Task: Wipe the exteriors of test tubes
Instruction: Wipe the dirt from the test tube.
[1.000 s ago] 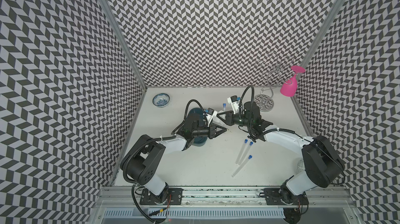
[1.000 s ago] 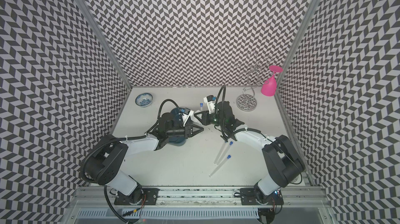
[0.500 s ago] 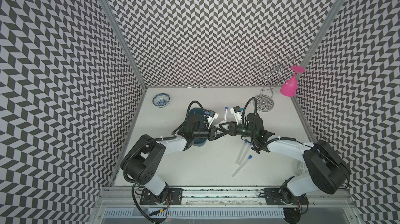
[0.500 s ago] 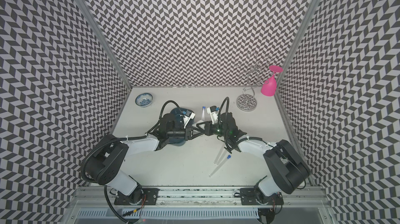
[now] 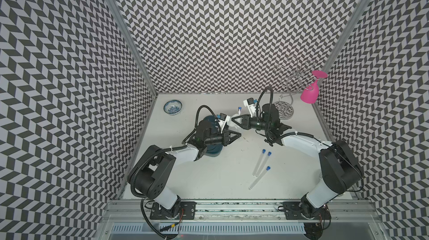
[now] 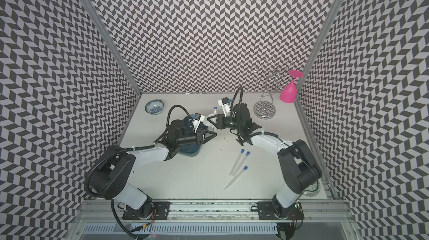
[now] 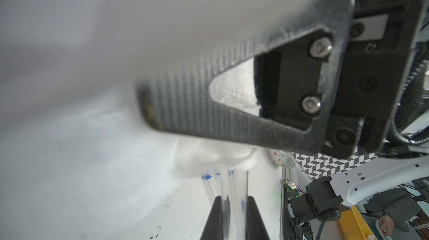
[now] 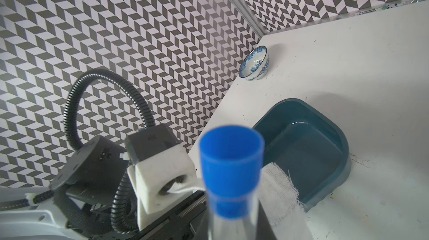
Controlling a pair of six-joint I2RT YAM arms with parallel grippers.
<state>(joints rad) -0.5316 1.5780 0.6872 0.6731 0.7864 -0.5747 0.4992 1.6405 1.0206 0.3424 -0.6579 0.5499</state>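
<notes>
clear smooth plastic test tube [image 8: 232,218], frayed woven cloth [image 8: 278,192], glossy teal plastic tray [image 8: 306,148]

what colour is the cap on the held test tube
Blue: the cap shows best in the right wrist view.

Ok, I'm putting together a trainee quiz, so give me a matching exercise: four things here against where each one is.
Things:
1. capped test tube
2. three test tubes
3. pink glass
4. patterned bowl

Places:
a. lying flat on the table
b. hanging upside down on the wire rack
c. held in the left gripper
d. near the table's far left corner

Pairs: 1-c, 2-a, 3-b, 4-d
</notes>
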